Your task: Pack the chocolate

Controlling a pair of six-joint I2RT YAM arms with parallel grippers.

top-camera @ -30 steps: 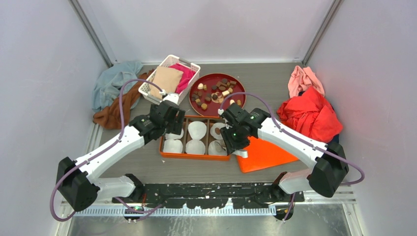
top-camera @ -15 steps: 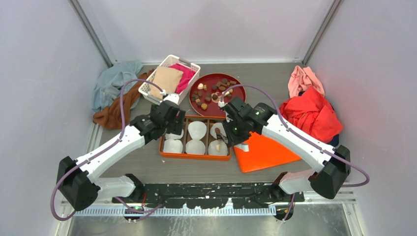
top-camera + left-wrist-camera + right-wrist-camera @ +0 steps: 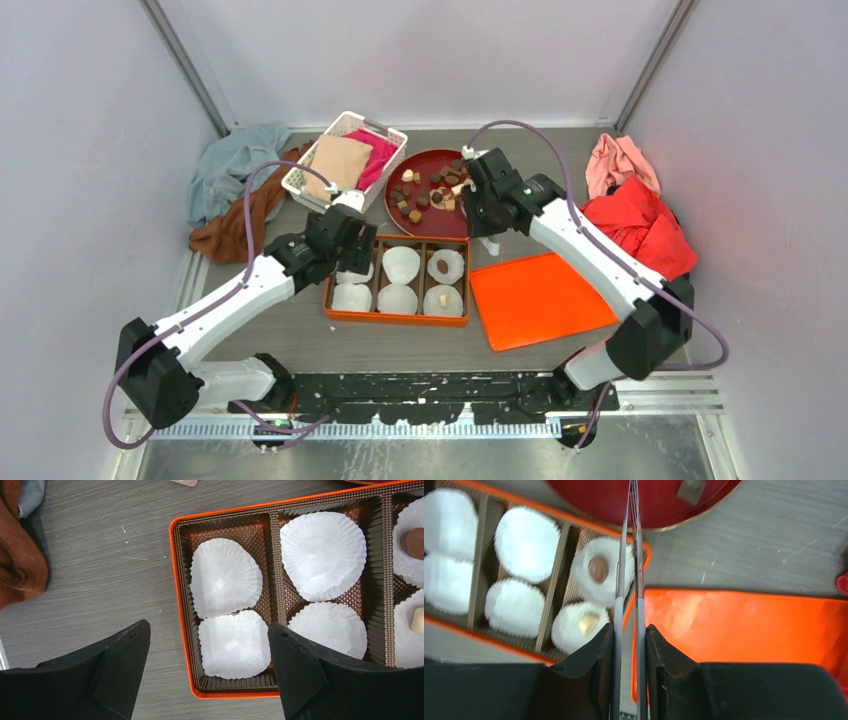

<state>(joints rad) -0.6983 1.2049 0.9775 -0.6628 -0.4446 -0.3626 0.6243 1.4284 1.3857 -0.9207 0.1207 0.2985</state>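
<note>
Grey table (image 3: 560, 150), walled on three sides, carries every item. At its 9 o'clock side lie cloths (image 3: 225, 190) and a basket (image 3: 300, 185).

Left gripper (image 3: 207, 665): jaws spread wide and empty. It hovers over the left compartment of the box (image 3: 395, 318). Two empty paper cups (image 3: 225, 577) sit between its fingers in the wrist view.

Chocolate (image 3: 430, 185): most pieces lie on the plate (image 3: 440, 222), which stands at 12 o'clock from the box. Two pieces are already packed in the right compartment: a brown piece (image 3: 598, 569) in the far cup and a cream piece (image 3: 586, 624) in the near cup. The other four cups are empty.

Right gripper (image 3: 630, 630): jaws pressed onto tweezers (image 3: 618, 615), the two blades running nearly together. It hangs at the plate's 3 o'clock rim. In the wrist view the blades point to 12 o'clock and run off the top edge over the plate, so it cannot be told whether the tips hold anything.

Governing relation: the loose chocolate lies at 9 to 10 o'clock from the right gripper in the top view, near it. The right arm is the nearer arm and the only one with a tool. The pieces are too small to show a long axis.

At 3 o'clock from the box lies the lid (image 3: 540, 300), with red clothes (image 3: 640, 235) beyond.
</note>
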